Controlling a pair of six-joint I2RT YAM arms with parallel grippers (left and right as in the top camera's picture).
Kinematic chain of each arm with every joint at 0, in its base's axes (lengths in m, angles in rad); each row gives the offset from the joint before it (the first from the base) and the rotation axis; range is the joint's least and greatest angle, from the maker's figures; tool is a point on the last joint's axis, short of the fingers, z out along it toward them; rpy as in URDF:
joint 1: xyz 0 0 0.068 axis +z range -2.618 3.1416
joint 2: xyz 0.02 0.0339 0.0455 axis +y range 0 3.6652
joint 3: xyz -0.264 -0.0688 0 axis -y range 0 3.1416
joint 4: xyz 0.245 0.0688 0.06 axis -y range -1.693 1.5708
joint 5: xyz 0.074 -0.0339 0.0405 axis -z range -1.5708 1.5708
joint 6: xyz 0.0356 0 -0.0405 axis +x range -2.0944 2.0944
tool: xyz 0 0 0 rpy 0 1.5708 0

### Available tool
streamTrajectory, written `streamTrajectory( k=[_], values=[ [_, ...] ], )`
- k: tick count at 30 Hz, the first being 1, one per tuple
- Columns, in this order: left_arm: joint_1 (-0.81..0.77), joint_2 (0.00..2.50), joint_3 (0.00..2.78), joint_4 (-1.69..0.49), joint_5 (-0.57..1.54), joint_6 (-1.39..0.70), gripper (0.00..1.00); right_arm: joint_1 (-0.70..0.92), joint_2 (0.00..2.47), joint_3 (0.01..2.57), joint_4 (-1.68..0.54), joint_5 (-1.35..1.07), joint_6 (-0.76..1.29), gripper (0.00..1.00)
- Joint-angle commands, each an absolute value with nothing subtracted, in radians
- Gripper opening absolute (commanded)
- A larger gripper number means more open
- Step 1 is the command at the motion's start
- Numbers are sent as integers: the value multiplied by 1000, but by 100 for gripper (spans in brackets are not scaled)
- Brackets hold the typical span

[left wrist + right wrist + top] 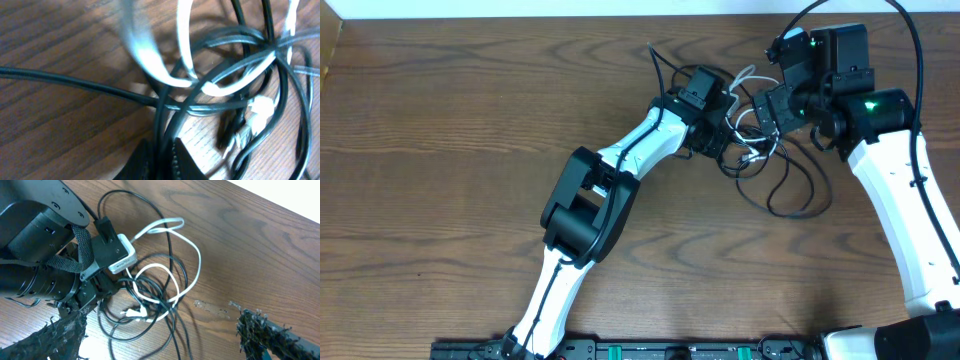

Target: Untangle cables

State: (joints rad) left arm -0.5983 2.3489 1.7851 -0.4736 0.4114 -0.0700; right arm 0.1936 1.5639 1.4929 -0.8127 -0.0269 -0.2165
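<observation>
The cables point(760, 150) lie in a tangled heap on the wooden table, black loops point(165, 280) mixed with a white cable point(192, 255) and a small white plug point(136, 312). One black loop point(798, 190) trails toward the front. My left gripper point(162, 160) is shut on a black cable strand point(161, 120) at the left edge of the heap, and it also shows in the overhead view point(720, 140). My right gripper point(165, 340) hangs open and wide above the tangle, with nothing between its fingers point(60, 340). Overhead it sits at the heap's right point(765, 108).
The two arms meet closely over the heap at the far middle of the table point(470, 120). A black strand point(658, 62) runs back from the left wrist toward the far edge. The left arm's wrist point(45, 265) fills the right wrist view's left side.
</observation>
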Motion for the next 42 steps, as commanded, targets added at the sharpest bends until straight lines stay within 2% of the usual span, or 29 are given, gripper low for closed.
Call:
streamTrajectory(
  k=[1, 6, 11, 18, 23, 42],
  values=[
    [-590, 2389, 1792, -509, 379, -69, 7, 189, 1541, 1517, -812, -33, -226, 94],
    [-537, 2375, 1792, -556, 342, -64, 8, 189, 1541, 1517, -812, -33, -226, 93],
    [-474, 2298, 1792, -567, 342, -43, 7, 189, 1541, 1517, -811, -33, -226, 86],
    [-396, 2112, 1792, -584, 328, -38, 7, 191, 1541, 1517, -823, -62, -226, 88],
    [-385, 2007, 1792, -587, 327, -32, 7, 191, 1550, 1507, -826, -160, -225, 91],
    [-390, 1958, 1792, -605, 384, -31, 7, 240, 1773, 1501, -698, -300, -191, 92]
  ],
)
